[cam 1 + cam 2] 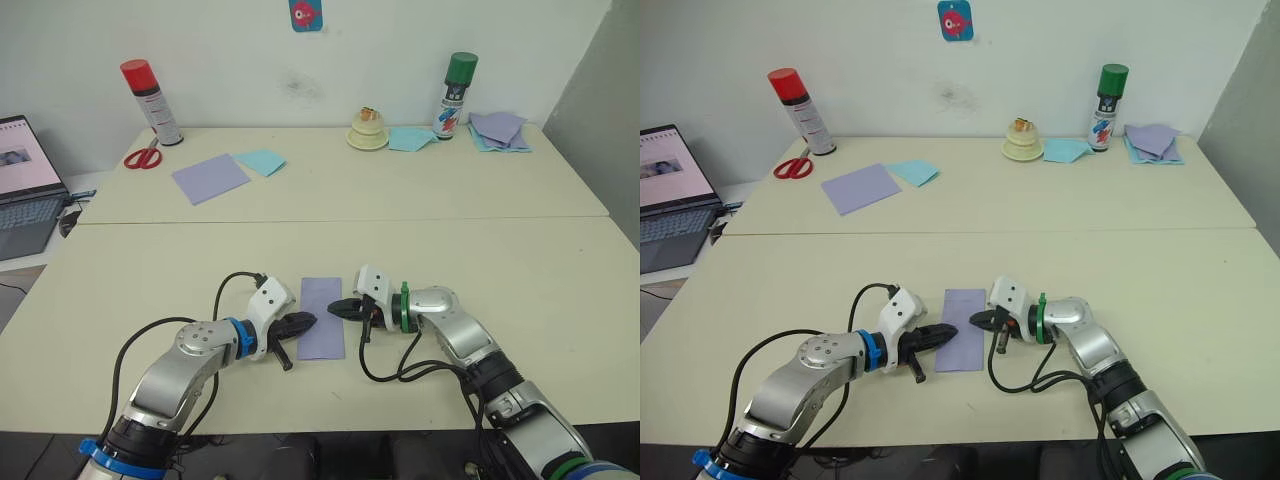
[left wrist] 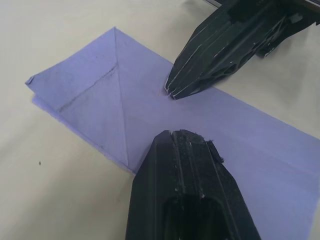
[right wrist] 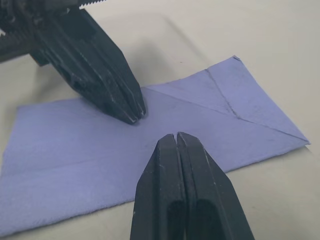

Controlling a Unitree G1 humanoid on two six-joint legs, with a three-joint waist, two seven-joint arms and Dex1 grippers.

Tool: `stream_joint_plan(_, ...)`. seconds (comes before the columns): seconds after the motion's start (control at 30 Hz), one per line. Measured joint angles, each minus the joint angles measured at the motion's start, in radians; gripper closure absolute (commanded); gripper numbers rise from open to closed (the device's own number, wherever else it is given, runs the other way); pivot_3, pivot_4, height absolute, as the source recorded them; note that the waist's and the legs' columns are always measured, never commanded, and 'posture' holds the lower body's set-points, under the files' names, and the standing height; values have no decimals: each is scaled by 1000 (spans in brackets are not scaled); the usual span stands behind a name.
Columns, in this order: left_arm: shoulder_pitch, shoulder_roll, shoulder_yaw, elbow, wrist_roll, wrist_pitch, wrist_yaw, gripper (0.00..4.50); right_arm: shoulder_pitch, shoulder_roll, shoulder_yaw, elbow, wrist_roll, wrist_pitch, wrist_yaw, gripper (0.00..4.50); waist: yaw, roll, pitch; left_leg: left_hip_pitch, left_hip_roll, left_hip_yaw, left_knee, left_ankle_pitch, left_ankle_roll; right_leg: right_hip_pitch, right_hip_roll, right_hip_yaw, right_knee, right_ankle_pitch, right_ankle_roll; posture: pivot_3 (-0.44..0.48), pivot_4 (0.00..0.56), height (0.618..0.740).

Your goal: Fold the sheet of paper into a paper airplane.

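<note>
Both of my grippers rest low on the near half of the cream table, pointing at each other across the sheet of paper. My left gripper has its two black fingers pressed together, holding nothing, tips at the sheet's left edge. My right gripper is likewise clenched on nothing, tips at the sheet's right edge. Folded into a narrow lavender strip, the sheet lies flat between them, long edges running away from me, with a diagonal crease at one end. Bare tabletop surrounds it on all sides. Well apart at the far edge sit a smooth lavender sheet, a light blue sheet, red scissors, two spray cans and a paper pile.
</note>
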Motion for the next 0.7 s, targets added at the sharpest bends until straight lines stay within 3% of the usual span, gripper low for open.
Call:
stream_joint_plan(0.17, -32, -1, -33, 93, 46, -107, -32, 4500, -65, 52, -30, 131, 5, 4, -31, 4457, 0, 1, -1, 15, 1, 0, -3, 0, 0, 12, 0, 0, -2, -3, 3, 0, 150, 740)
stream_joint_plan(0.5, -32, -8, -30, 103, 46, -127, -52, 4500, -238, 62, -58, 456, -60, -210, -155, 4457, -1, 2, -2, 15, 1, -1, -8, 0, 0, 13, 1, 0, -9, 0, -1, 0, 150, 740)
stream_joint_plan(0.7, -35, -21, -29, 107, 46, -127, -51, 4500, -212, 51, -113, 458, -11, -258, -96, 4457, 3, 2, -2, 15, 0, -2, -8, 0, 0, 13, 1, -1, -10, 0, -1, 0, 150, 740)
